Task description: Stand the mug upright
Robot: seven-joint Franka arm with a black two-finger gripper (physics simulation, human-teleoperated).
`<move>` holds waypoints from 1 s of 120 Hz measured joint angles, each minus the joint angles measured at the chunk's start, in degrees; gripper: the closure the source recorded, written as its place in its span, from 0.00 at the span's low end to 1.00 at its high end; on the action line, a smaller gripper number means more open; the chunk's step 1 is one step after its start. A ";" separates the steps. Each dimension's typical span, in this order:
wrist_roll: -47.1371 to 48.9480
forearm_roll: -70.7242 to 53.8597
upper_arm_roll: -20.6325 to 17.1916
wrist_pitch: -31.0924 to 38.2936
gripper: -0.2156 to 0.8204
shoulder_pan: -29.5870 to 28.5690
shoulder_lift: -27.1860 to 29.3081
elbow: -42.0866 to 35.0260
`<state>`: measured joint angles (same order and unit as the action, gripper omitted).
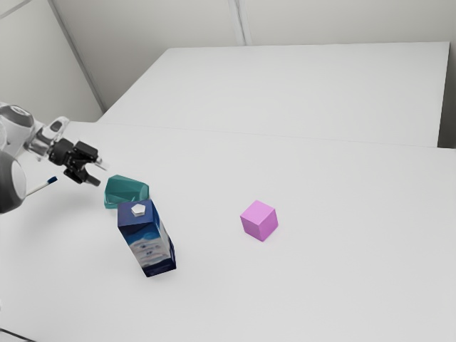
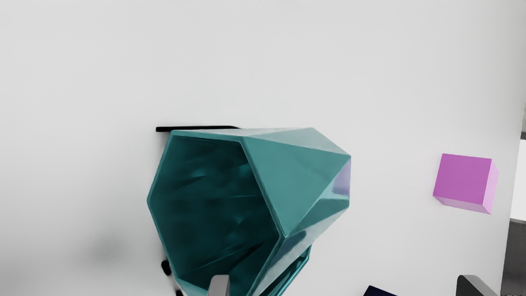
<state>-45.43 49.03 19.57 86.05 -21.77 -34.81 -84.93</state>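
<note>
One teal mug [image 1: 127, 191], down on its side on the white table [image 1: 342, 285], towards the exterior view's left, and it's not upright as it lies! Its mouth [image 2: 213, 197] gapes towards the arm, its base points off to the exterior view's right, and the handle [image 2: 303, 263] pokes out on the near side, where the blue carton [image 1: 147, 239] stands just beside it. The pink cube [image 1: 258, 221] sits well apart, further right.

And the gripper [image 1: 100, 173]? Jaws wide apart, nothing held between them, up by the open end of the mug.

Now, how will it handle? Looks a stiff shell, all hard flat facets, no give to count on; a modest load, I'd judge, but breakable if it's ceramic or glass. That gloss says slippery, too, and slanting facets could roll it out of a careless pinch. Best bet for me is the wall near the rim, one finger inside and one outside, pads flat to a facet, firm but never crushing. The handle looks the riskier grab: tight against the carton's side, and off-centre, so the body could swing as it tips up.
</note>
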 joint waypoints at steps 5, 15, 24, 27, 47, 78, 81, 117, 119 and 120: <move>-0.89 0.72 -0.71 0.05 0.21 -0.11 -0.54 0.01; -2.45 1.89 -2.01 0.12 0.21 -0.16 -0.98 -0.14; -3.60 2.83 -2.43 0.16 0.21 -0.11 -1.24 -0.53; -3.93 3.04 -2.55 0.17 0.21 -0.05 -1.33 -0.62; -5.75 3.91 -3.20 0.19 0.29 -0.05 -2.02 -0.85; -7.50 4.52 -3.32 -0.12 0.81 0.36 -1.33 -1.85; -7.60 4.55 -3.32 -0.15 0.83 0.42 -1.02 -2.25; -7.21 2.77 -3.04 -0.19 0.94 3.43 6.20 -6.09; -7.01 2.17 -3.02 -0.15 0.94 3.86 6.90 -6.15; -6.90 1.86 -3.01 -0.13 0.94 4.05 7.22 -6.18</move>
<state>-52.34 50.89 16.56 85.92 -17.72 -27.58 -91.11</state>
